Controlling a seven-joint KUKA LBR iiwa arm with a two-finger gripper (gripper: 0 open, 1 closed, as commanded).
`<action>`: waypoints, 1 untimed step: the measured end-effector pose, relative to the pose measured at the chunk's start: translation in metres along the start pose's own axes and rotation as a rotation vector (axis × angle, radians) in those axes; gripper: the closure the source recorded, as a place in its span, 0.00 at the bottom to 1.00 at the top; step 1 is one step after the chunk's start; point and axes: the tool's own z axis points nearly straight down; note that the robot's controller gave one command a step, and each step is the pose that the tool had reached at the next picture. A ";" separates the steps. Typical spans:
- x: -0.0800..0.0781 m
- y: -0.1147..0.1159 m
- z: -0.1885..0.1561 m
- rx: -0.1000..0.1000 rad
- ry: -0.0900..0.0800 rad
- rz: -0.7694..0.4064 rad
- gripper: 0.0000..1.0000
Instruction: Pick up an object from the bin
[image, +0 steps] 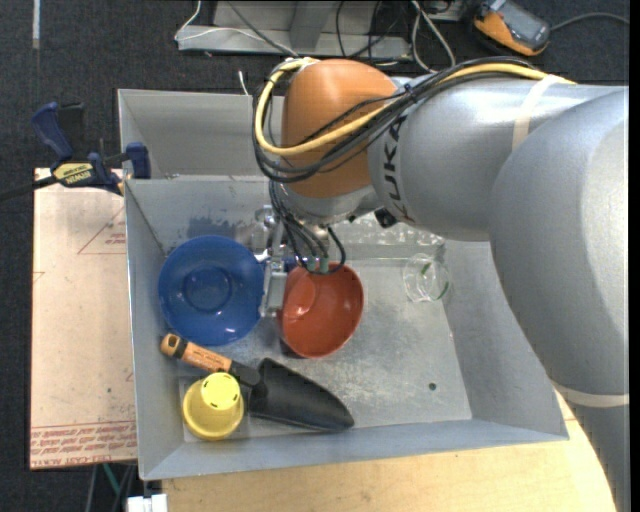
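gripper (274, 285) down btw blue bowl (208, 290) & red bowl (325, 315), mid-frame. orange cover (330, 120) hides most of it, can't tell if clenched.

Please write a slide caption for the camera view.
The claw sits between the blue bowl and red bowl in the grey bin.

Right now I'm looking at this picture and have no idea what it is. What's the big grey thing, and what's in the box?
The big grey thing is a robot arm, reaching in from the right over a grey metal bin. One camera looks down from above. Its gripper is down between a blue bowl and an orange-red bowl; whether it grips anything is unclear. Nearer the front lie a yellow cup and a black scoop; a clear cup lies to the right.
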 end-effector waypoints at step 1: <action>0.018 -0.010 -0.022 -0.002 -0.006 -0.022 0.00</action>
